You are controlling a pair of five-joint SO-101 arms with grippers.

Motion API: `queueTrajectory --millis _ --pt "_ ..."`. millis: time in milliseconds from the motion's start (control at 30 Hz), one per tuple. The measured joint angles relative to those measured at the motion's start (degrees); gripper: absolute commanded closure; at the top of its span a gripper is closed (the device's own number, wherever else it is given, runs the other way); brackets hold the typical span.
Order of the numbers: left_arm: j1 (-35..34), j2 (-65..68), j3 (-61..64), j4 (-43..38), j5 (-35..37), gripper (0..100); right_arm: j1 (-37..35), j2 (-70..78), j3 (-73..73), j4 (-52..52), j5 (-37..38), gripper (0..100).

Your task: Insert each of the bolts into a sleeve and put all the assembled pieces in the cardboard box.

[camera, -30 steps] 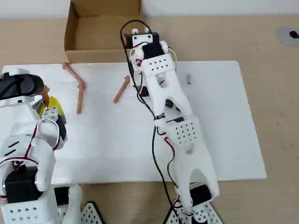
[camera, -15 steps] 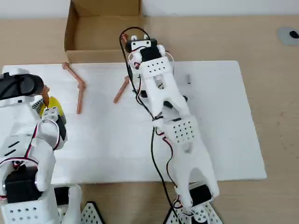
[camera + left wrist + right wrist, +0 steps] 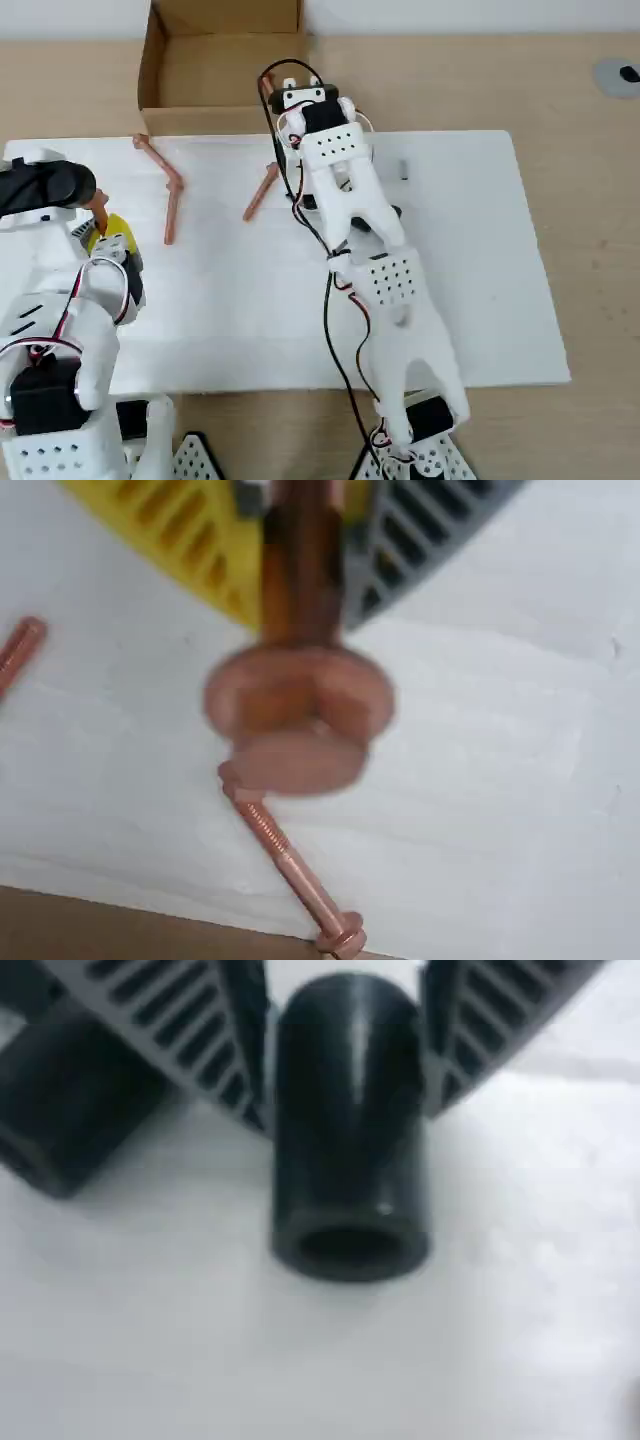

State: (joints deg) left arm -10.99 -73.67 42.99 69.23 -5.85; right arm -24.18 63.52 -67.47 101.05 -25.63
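Bolt [image 3: 300, 715] clamped in left gripper [image 3: 302, 600], head jutting out, sleeve [image 3: 350, 1190] pinched in right gripper [image 3: 345, 1080], mouth outward

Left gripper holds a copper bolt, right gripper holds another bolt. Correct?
Not quite. The right gripper holds a black sleeve, not a bolt; the right wrist view shows it clamped there. The left gripper does hold a copper bolt.

high: overhead, far, facing down | wrists: close above same white mat [image 3: 230, 300]
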Motion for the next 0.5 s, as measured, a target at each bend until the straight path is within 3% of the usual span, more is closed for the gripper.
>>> queueTrajectory --millis 500 --pt "0.00 0.00 -6.15 0.00 -1.49 98 -0.26 -7.91 -0.44 0.53 3.87 98.8"
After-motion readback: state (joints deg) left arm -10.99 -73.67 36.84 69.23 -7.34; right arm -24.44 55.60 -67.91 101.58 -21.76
